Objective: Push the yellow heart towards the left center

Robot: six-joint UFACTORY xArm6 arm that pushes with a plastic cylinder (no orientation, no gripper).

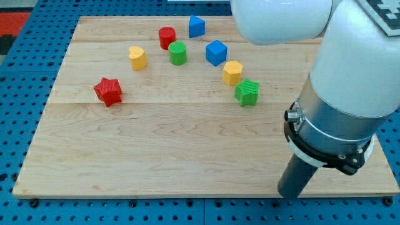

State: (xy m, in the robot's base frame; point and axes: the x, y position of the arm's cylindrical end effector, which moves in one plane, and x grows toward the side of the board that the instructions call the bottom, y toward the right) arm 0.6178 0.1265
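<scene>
Resting my tip [289, 195] at the board's [156, 156] bottom right, far from the yellow heart [137, 57]; no gripper shows.

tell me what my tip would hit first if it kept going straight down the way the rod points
My tip points straight down at the wooden board, near its bottom right edge, so it would meet the board first. No block lies under it; the nearest, the green star, sits well up-left.

On the surface [156, 156], the yellow heart [137, 57] lies up-right of the red star [107, 91]. The green star [247, 92] touches the yellow hexagon [232, 72] from below. My tip [289, 195] stands bottom right, well apart.
</scene>
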